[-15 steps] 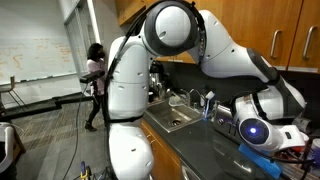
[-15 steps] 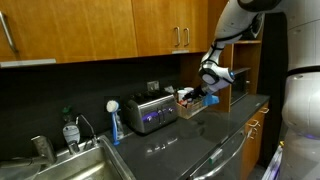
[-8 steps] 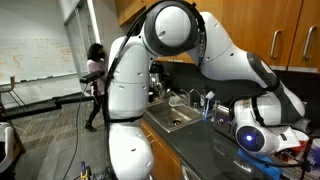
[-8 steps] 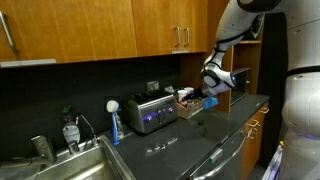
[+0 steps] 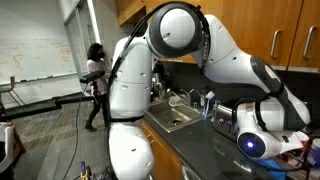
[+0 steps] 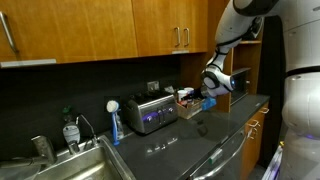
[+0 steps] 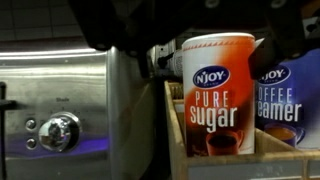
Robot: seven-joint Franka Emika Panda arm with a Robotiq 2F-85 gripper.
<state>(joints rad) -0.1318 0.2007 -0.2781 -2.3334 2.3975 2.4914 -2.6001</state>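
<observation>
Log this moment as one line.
fingers: open, empty | nearest: N'JOY sugar canister, upright in wooden box | beside it: creamer canister | left of box: toaster

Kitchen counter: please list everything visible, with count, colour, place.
toaster: one, silver, on counter
wooden box: one, light brown, beside toaster
sugar canister: one, white and orange, in wooden box
creamer canister: one, blue, beside sugar canister
sink: one, steel, in counter
dish brush: one, white and blue, by sink
cabinets: several, brown, above counter
person: one, pink top, background
arm: one, white, over counter
end effector: one, dark, open, at wooden box
</observation>
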